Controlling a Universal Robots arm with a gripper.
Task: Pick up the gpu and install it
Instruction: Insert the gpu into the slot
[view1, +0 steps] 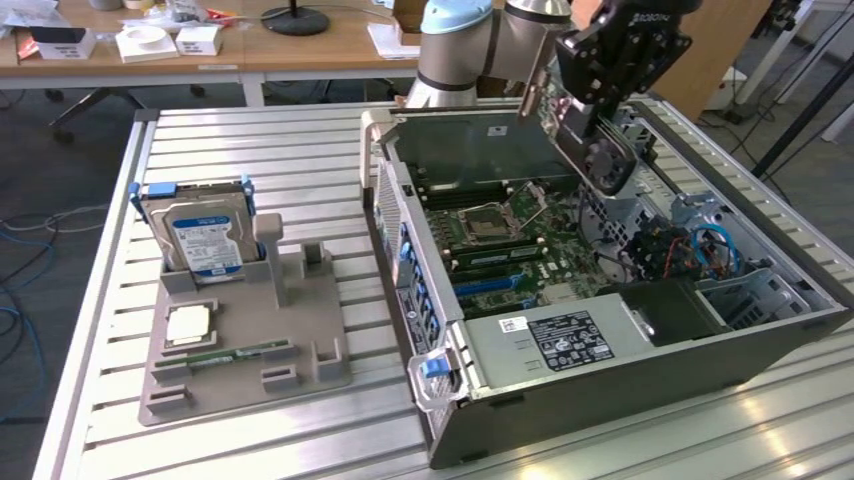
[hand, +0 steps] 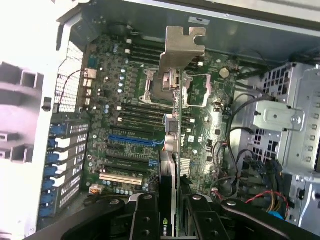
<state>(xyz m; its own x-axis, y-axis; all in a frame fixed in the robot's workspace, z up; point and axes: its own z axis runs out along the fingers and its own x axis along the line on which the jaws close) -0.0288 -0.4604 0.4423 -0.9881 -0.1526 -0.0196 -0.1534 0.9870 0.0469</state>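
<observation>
My gripper (view1: 583, 108) hangs over the open computer case (view1: 441, 300), shut on the gpu (view1: 603, 160). The card hangs below the fingers with its black round fan shroud facing the exterior camera, above the motherboard (view1: 501, 235). In the wrist view the gpu (hand: 178, 130) shows edge-on. Its silver end bracket (hand: 182, 47) is at the far end and the black fingers (hand: 145, 220) clamp it from both sides. Beneath it lies the motherboard (hand: 125, 115), with the blue slot (hand: 135, 141) off to one side of the card's edge.
A grey fixture tray (view1: 314, 340) on the slatted table holds a hard drive (view1: 200, 235), a CPU (view1: 187, 322) and a RAM stick (view1: 234, 355). Inside the case are the power supply (view1: 561, 340), cables (view1: 694, 250) and a metal drive cage (hand: 280, 120).
</observation>
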